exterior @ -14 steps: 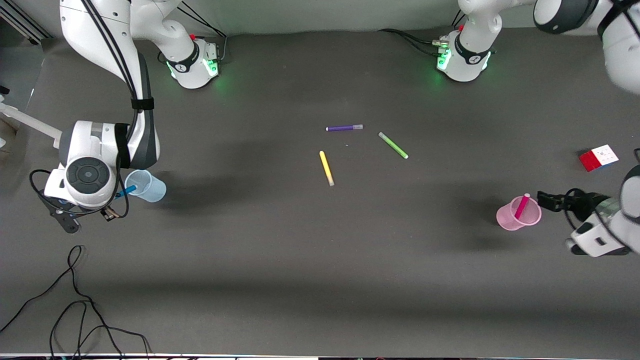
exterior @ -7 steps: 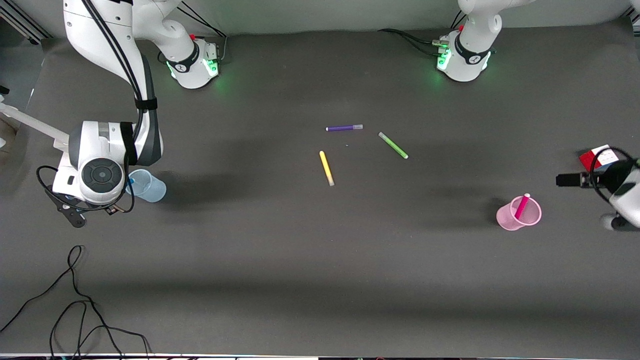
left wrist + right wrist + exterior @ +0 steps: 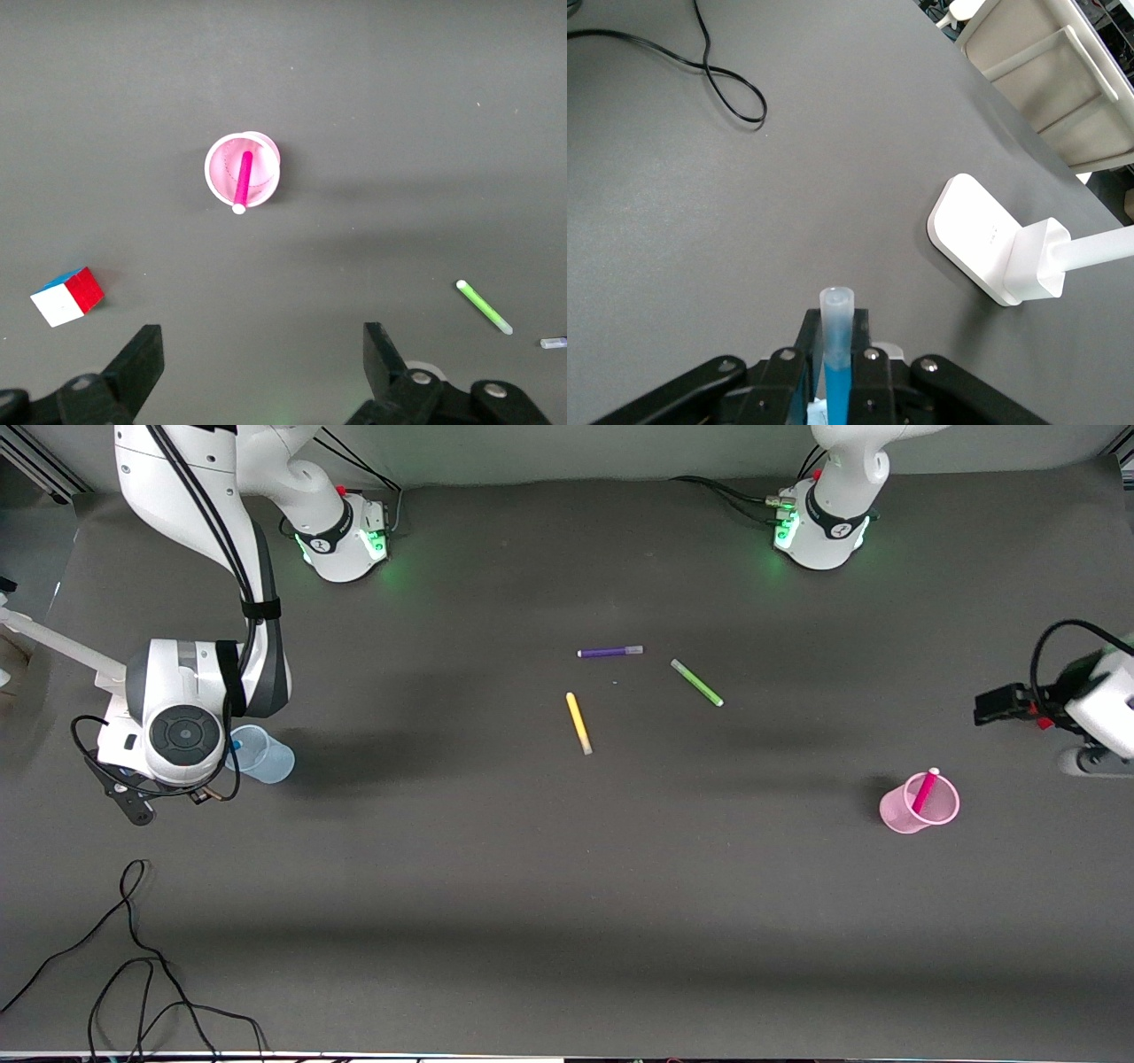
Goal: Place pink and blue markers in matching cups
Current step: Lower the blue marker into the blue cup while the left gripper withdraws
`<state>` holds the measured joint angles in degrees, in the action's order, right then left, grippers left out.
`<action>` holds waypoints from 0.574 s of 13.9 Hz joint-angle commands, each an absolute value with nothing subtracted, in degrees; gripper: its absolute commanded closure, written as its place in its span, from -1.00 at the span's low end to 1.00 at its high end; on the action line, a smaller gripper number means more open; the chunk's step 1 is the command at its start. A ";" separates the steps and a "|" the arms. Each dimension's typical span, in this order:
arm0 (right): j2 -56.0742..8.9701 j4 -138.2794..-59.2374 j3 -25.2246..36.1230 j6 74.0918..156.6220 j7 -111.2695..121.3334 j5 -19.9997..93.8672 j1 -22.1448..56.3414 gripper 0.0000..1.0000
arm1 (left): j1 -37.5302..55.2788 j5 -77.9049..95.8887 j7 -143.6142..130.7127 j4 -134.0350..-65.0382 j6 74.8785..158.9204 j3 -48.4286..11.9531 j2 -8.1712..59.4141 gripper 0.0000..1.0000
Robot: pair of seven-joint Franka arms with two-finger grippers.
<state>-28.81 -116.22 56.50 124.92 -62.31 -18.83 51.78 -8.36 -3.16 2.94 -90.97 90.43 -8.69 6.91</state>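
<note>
The pink marker [image 3: 923, 790] stands tilted inside the pink cup [image 3: 897, 813], its pale end sticking up over the rim. The left wrist view shows the same from above: the marker [image 3: 242, 180] leaning across the cup [image 3: 219, 158]. Taking the pink cup as the landmark, it stands upright near the left arm's end of the table [image 3: 567, 886].

The left gripper [image 3: 257, 363] hangs in the air over bare table, well apart from the pink cup and farther toward the left arm's end, with its fingers spread wide and nothing between them.

A colour cube [image 3: 67, 296], showing red, white and blue faces, lies on the table near the pink cup, and it is mostly hidden in the front view.

The green marker [image 3: 696, 683], the yellow marker [image 3: 578, 723] and the purple marker [image 3: 609, 652] lie flat around the middle of the table, all farther from the front camera than the pink cup and toward the right arm's end from it.

The blue cup [image 3: 262, 755] stands well apart from the pink cup, near the right arm's end. The right gripper [image 3: 837, 359] is at this cup with its fingers closed on the blue marker [image 3: 836, 354], held upright with the greyish end up. The marker's lower end seems to be inside the cup, though the arm hides most of it.

A white stand [image 3: 992, 243] and a black cable [image 3: 133, 957] lie at that end too.
</note>
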 commanded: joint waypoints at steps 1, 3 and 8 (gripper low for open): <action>-28.21 -117.33 56.95 126.29 -66.35 -20.83 52.91 1.00 | 1.99 -1.41 2.11 -94.75 92.11 0.50 2.91 -1.00; -28.30 -117.33 56.87 126.30 -67.15 -20.83 52.91 1.00 | 3.34 -1.14 2.11 -94.48 91.67 1.32 2.37 -1.00; -28.65 -117.33 56.87 126.30 -67.24 -20.83 53.26 0.63 | 3.08 -0.88 2.64 -94.13 90.35 1.14 1.58 -1.00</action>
<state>-28.95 -116.37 56.37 125.35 -64.85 -18.89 52.06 2.12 -1.40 2.61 -92.53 90.47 0.04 3.33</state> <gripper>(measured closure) 0.833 0.000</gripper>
